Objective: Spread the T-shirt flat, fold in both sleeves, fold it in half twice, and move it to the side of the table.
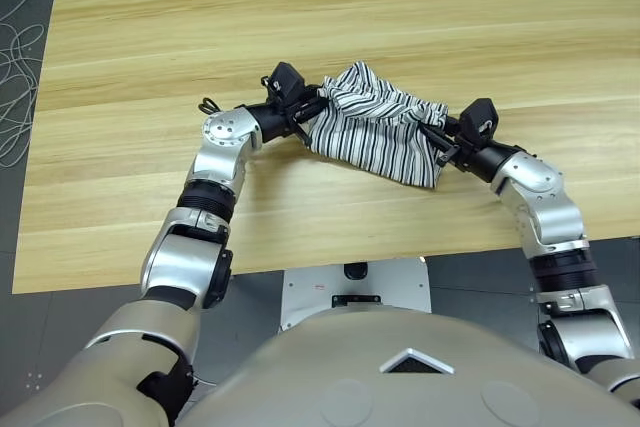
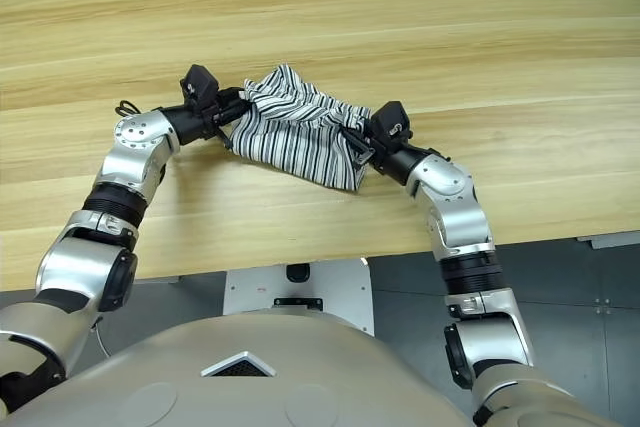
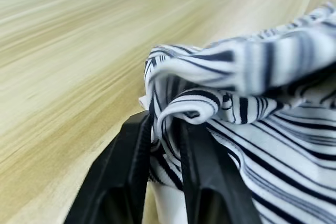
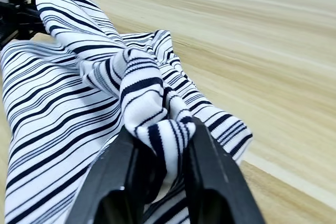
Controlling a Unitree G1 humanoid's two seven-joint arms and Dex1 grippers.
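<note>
The table (image 1: 300, 7) has a light wood-grain top, with the grain running left to right. One item rests on it: a black-and-white striped T-shirt (image 1: 375, 127), bunched and crumpled, close to the near edge and roughly centred left to right.

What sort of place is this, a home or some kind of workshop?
Probably a lab or test room, not a home: a plain wooden table, loose cables trailing over the dark floor beside it, and a striped T-shirt being handled on the table.
</note>
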